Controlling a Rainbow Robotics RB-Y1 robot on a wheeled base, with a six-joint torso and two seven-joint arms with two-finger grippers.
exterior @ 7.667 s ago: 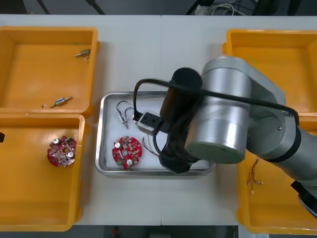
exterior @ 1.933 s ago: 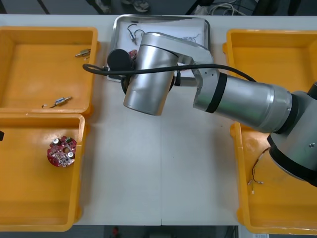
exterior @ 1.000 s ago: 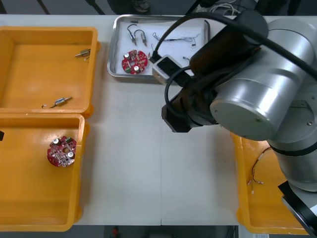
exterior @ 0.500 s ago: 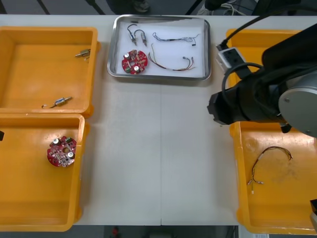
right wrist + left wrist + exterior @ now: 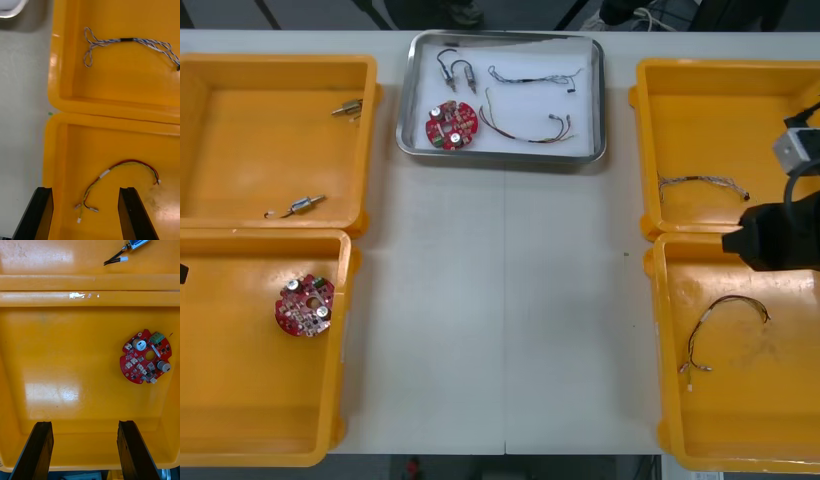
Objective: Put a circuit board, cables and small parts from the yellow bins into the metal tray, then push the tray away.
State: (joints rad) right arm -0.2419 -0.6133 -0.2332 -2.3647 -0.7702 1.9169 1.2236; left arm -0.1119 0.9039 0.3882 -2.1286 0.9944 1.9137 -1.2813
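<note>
The metal tray (image 5: 605, 100) stands at the table's far edge, white inside. In it lie a round red circuit board (image 5: 452, 124), two small metal parts (image 5: 457, 72), a thin dark cable (image 5: 535, 75) and a red and yellow cable (image 5: 525, 128). My right arm (image 5: 780, 238) is at the right edge, over the right yellow bins. My right gripper (image 5: 85, 214) is open above the near right bin, with a red and yellow cable (image 5: 123, 174) just beyond its fingers. My left gripper (image 5: 84, 450) is open over the near left bin, away from the circuit board (image 5: 146, 356) there.
The far left bin (image 5: 240, 140) holds two small metal parts (image 5: 302, 205). A circuit board (image 5: 304, 304) lies in the near left bin. The far right bin (image 5: 720, 90) holds a twisted blue and white cable (image 5: 700, 183); a red and yellow cable (image 5: 725, 320) lies in the near right bin.
The tray went from the table's middle to its far edge. My right arm then drew back to the right, over the right bins, uncovering the tray.
</note>
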